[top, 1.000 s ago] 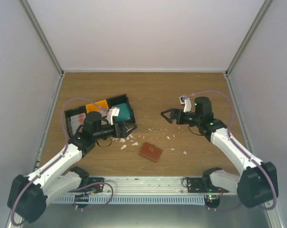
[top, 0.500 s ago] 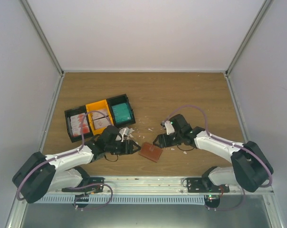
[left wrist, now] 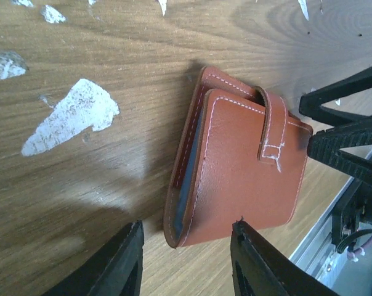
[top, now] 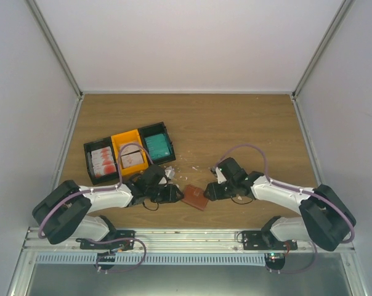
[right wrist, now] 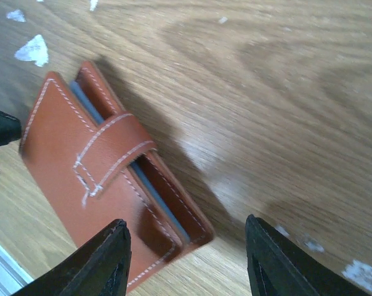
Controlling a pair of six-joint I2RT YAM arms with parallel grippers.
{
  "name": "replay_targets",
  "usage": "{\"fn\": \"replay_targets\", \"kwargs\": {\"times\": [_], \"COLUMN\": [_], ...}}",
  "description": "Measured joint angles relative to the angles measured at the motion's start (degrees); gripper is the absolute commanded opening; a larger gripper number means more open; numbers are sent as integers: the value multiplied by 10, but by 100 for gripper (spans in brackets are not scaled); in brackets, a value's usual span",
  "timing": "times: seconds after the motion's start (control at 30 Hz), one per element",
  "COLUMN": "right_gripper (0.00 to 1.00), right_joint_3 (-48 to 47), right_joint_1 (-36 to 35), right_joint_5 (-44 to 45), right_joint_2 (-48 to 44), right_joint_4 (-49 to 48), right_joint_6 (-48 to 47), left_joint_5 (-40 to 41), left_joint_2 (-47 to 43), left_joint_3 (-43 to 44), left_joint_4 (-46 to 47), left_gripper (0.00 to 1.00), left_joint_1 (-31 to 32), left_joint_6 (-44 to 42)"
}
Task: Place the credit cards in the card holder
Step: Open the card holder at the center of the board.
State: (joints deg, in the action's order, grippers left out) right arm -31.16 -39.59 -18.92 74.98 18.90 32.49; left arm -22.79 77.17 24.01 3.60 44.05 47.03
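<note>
The left gripper is seen with its jaws spread apart and nothing held between them. It is set low over the table, with the near-left edge of the card holder lying just ahead of the fingertips. The right gripper is likewise spread wide and empty, and is placed at the opposite, right side of the same card holder. The two grippers are thus brought close together, with only the card holder between them.

The card holder is laid flat on the table, near its front edge and about midway across. It is closed, and its tab is folded over the top cover. White paper scraps are scattered on the wood just beyond it.

The credit cards are kept in the bins at the far left, well apart from the card holder. No card is held by either gripper.

Hazards judged from this position:
- A collision between the fingers is possible if both arms are advanced, since little space is left.
- The card holder may be pushed along the smooth wood if it is pressed from one side only.
- If both covers are pinched together, the card holder would be kept shut and no card could be inserted.
</note>
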Motion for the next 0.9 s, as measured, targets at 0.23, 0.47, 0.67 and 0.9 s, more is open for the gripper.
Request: {"fn": "replay_targets", "kwargs": {"times": [0.23, 0.47, 0.67, 0.9], "right_gripper": [51, 48, 47, 44], "right_joint_3": [25, 47, 78, 111], "right_joint_1": [0, 0, 2, 10], "right_joint_5": [1, -36, -62, -115], "right_joint_2": [-15, -15, -16, -14], "right_joint_4": [-13, -62, -131, -204], "right_joint_6": [27, 49, 71, 85], "left_joint_5": [33, 40, 49, 54], "left_joint_2": [21, 63, 76, 91], "left_joint_3": [21, 49, 58, 67], "left_joint_4": [-16, -19, -16, -1], "left_gripper": [30, 26, 25, 24], "left_joint_1": [10, 16, 25, 31], "left_joint_6": [0, 6, 6, 6]}}
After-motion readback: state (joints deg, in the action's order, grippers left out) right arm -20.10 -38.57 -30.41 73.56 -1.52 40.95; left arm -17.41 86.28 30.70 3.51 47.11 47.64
